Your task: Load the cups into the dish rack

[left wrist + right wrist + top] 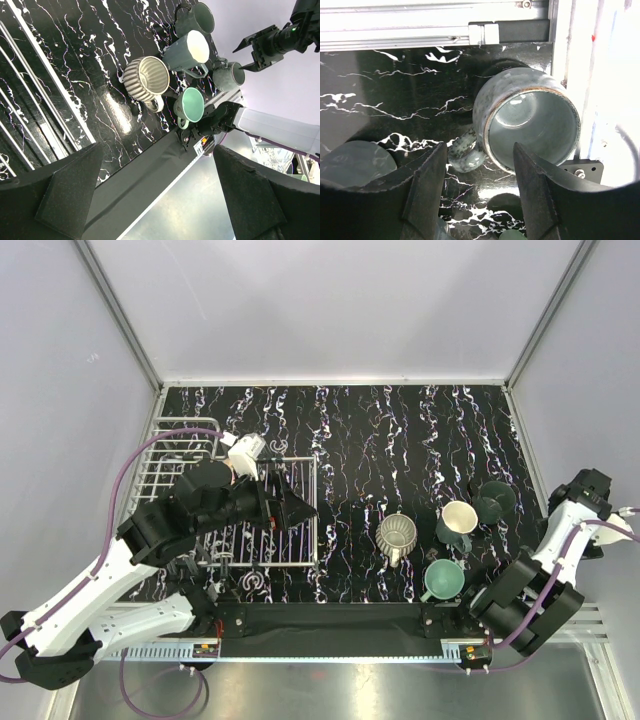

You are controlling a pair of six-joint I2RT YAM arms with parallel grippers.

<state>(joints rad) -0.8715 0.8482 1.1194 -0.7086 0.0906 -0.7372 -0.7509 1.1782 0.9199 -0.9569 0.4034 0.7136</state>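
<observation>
Several cups stand grouped on the black marbled table at the right: a ribbed grey-beige one point(397, 535), a mint green one point(443, 580), a grey-teal one with a pale inside point(458, 520) and a dark grey-teal one point(493, 502). Another grey-teal cup point(530, 125) stands by the table's rail, just ahead of my right gripper point(479, 150), which is open and empty. The white wire dish rack point(180, 455) is at the left. My left gripper point(295, 508) hovers at the rack's right edge, open and empty. A peach-tan cup shows partly in the rack, behind my left gripper.
Grey walls and aluminium frame posts point(540, 315) close in the table. A metal rail point(395, 30) runs behind the grey-teal cup. A dark strip point(330, 618) lines the near edge between the arm bases. The right arm point(560, 540) lies along the right wall.
</observation>
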